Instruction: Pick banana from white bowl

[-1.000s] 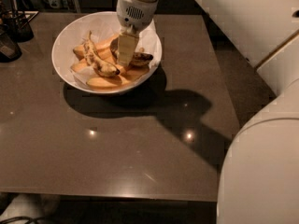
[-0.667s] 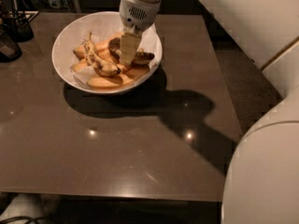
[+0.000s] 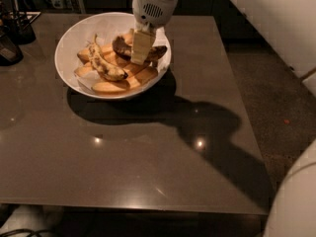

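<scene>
The banana (image 3: 121, 46), dark and overripe, lies in the right half of the white bowl (image 3: 74, 35), resting on pale yellow pieces (image 3: 111, 86). The gripper (image 3: 140, 53) comes down from above onto its middle; the jaws are clenched on it. A yellower speckled banana (image 3: 105, 66) lies just to the left. The bowl sits near the back edge of the brown bench (image 3: 148, 152).

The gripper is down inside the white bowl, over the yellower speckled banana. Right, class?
No. The camera view shows the gripper down inside the white bowl over the dark banana; the yellower banana lies beside it.
</scene>
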